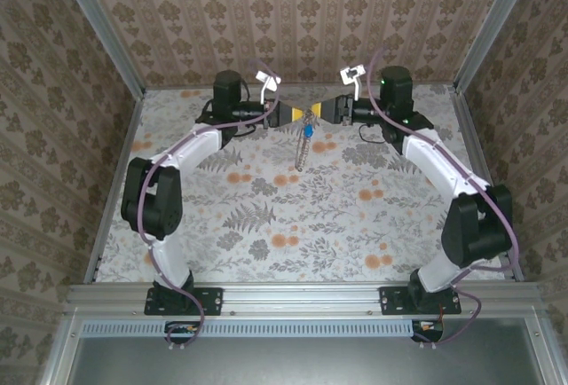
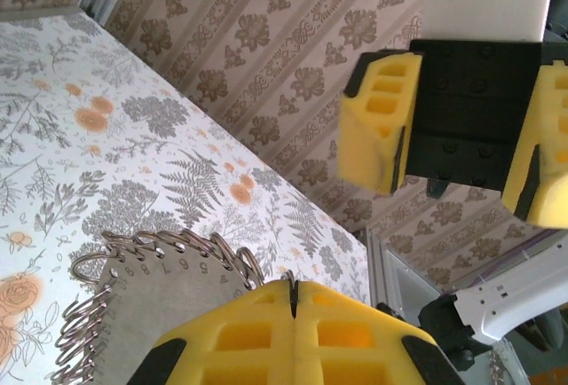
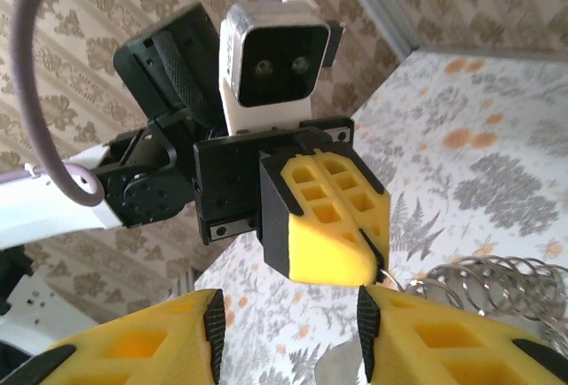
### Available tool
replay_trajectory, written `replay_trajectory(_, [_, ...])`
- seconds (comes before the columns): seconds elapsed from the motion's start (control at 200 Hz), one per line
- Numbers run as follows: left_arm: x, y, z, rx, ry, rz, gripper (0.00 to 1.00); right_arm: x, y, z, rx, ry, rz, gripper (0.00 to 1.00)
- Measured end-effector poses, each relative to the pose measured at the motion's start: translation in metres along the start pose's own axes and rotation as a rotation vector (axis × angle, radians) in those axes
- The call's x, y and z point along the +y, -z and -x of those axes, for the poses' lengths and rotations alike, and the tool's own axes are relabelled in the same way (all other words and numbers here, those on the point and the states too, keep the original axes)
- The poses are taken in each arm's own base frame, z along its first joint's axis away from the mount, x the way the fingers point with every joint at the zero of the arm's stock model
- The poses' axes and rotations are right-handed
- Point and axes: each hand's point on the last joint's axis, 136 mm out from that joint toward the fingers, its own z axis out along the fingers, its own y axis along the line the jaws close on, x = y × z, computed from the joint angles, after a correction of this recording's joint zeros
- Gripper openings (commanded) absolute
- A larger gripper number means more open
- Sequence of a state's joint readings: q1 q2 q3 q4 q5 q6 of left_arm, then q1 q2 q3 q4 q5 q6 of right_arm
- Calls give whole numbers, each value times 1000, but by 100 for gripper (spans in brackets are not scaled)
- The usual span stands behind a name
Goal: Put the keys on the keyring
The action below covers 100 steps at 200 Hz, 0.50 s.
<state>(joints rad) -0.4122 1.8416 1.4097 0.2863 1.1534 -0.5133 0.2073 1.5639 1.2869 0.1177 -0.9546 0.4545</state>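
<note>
At 12 o'clock on the tabletop (image 1: 266, 225), the 2 pincers meet nose to nose. The left pincer (image 2: 295, 301) is clamped tight and appears to pinch the top of the keyring (image 1: 303, 147), while the right pincer (image 3: 291, 301) faces it with jaws apart and nothing between them. From that pinch the loop hangs toward 6 o'clock in the overhead view, its long axis running 12 to 6. The keys (image 1: 308, 129) show blue against its upper part, just below both sets of tips and about equally near each; whether they are threaded I cannot tell.
</note>
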Motion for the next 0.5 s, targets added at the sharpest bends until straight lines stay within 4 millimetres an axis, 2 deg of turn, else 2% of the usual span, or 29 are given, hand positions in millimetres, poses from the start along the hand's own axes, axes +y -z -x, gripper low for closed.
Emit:
replay_trajectory(0.12, [-10, 3, 7, -29, -29, 0, 0, -3, 11, -6, -54, -1, -50, 49])
replay_trajectory(0.335, [-28, 3, 13, -64, -56, -12, 0, -28, 10, -41, -67, -105, -71, 57])
replay_trajectory(0.5, [-36, -2, 15, -73, -65, -23, 0, -28, 6, -45, -86, -110, -36, 58])
